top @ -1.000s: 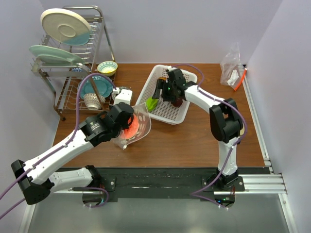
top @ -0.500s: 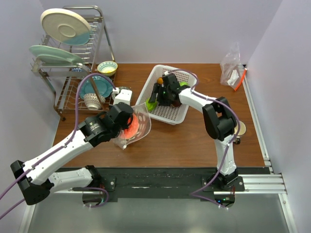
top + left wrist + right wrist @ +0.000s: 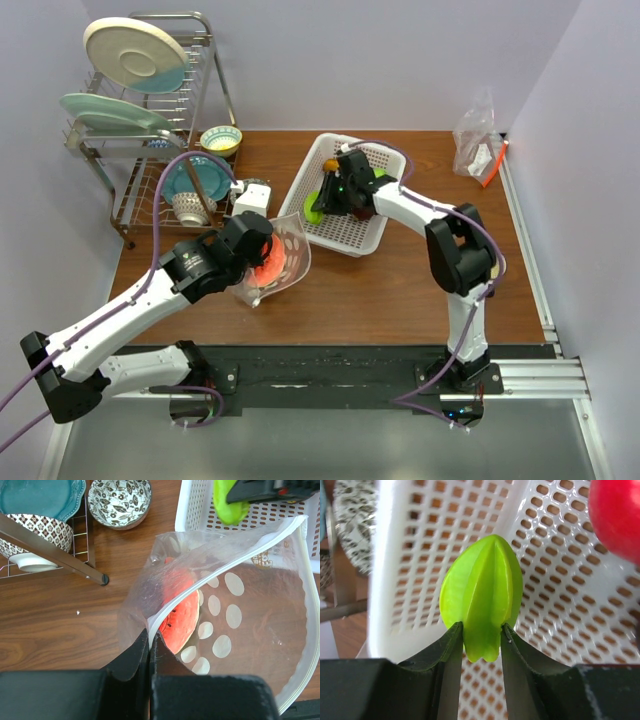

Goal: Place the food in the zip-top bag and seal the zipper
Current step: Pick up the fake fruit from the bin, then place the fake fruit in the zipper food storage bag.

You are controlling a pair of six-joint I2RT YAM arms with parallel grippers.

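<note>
My left arm [image 3: 120, 315] stretches forward from its base and leans to the right, with the wrist bent downward. The left claw [image 3: 150, 636] is pressed fully closed, its two fingers pinching the edge of the zip-top bag [image 3: 260, 630]. My right arm [image 3: 420, 205] rises forward, then folds at the elbow toward the left. The right claw [image 3: 481, 627] grips the green toy fruit [image 3: 482, 590], one finger on each side of it.
</note>
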